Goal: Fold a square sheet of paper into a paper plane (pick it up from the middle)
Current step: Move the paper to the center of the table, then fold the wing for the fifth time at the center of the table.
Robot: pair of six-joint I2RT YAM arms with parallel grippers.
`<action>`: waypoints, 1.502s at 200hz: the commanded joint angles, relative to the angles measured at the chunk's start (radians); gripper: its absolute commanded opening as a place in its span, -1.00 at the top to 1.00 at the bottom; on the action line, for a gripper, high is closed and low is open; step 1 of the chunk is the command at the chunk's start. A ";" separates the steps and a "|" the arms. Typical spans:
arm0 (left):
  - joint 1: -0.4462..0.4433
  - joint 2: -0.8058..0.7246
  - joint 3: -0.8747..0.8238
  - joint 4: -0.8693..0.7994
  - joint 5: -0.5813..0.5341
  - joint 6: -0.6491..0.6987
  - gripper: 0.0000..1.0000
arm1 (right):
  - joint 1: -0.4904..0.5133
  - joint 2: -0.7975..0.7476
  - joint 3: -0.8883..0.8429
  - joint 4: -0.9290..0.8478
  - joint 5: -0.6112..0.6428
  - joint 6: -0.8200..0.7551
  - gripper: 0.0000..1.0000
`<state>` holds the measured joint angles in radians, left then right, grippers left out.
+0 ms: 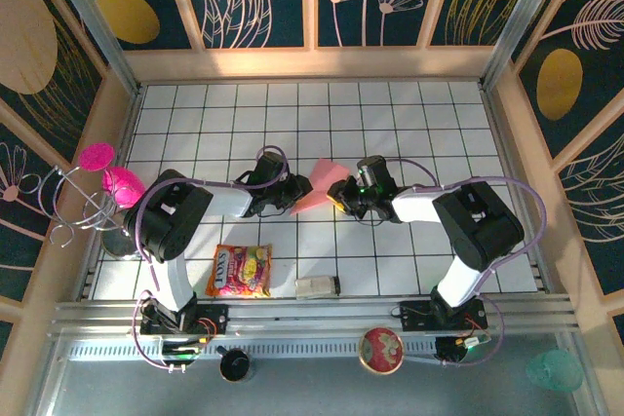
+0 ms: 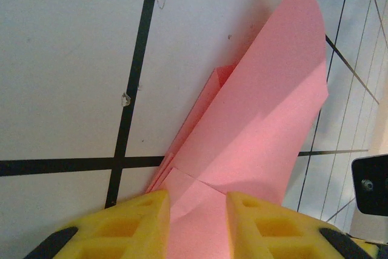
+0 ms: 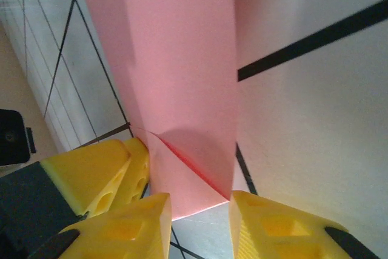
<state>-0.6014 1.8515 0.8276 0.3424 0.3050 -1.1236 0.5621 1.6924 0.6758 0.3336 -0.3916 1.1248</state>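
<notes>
Light, floppy paper [image 2: 254, 125] sits within left gripper [image 2: 198, 197] and right gripper [image 3: 201, 198] — clamped or loose, I can't tell — I'd pinch its centre crease.

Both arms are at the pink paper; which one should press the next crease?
Probably right: the right end effector straddles the pink paper's diagonal crease; the left end effector sits at layered edges.
</notes>
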 commanded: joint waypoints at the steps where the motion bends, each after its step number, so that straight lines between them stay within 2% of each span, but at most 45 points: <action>1: -0.003 0.007 -0.009 -0.082 -0.005 0.002 0.39 | 0.004 0.024 0.027 0.054 -0.011 -0.008 0.42; 55: -0.004 0.004 -0.008 -0.086 -0.004 0.008 0.39 | -0.002 0.035 0.015 0.164 -0.042 -0.003 0.47; 164: -0.004 -0.009 0.007 -0.116 -0.021 0.026 0.38 | -0.010 0.027 -0.026 0.161 -0.020 0.032 0.54; 206: -0.004 -0.022 0.019 -0.132 -0.029 0.044 0.36 | -0.009 0.042 -0.025 0.183 -0.029 0.050 0.77; 239: -0.004 -0.073 0.033 -0.142 -0.051 0.111 0.28 | -0.010 0.031 -0.021 0.169 -0.017 0.048 0.97; 274: -0.026 -0.172 0.026 -0.136 -0.105 0.253 0.13 | -0.030 -0.005 -0.018 0.154 -0.004 0.049 1.00; 300: -0.058 -0.212 0.005 -0.137 -0.186 0.397 0.13 | -0.046 -0.029 -0.017 0.150 -0.010 0.056 1.00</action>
<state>-0.6300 1.6901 0.8436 0.2180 0.2028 -0.9043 0.5373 1.7142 0.6586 0.4889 -0.4168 1.1698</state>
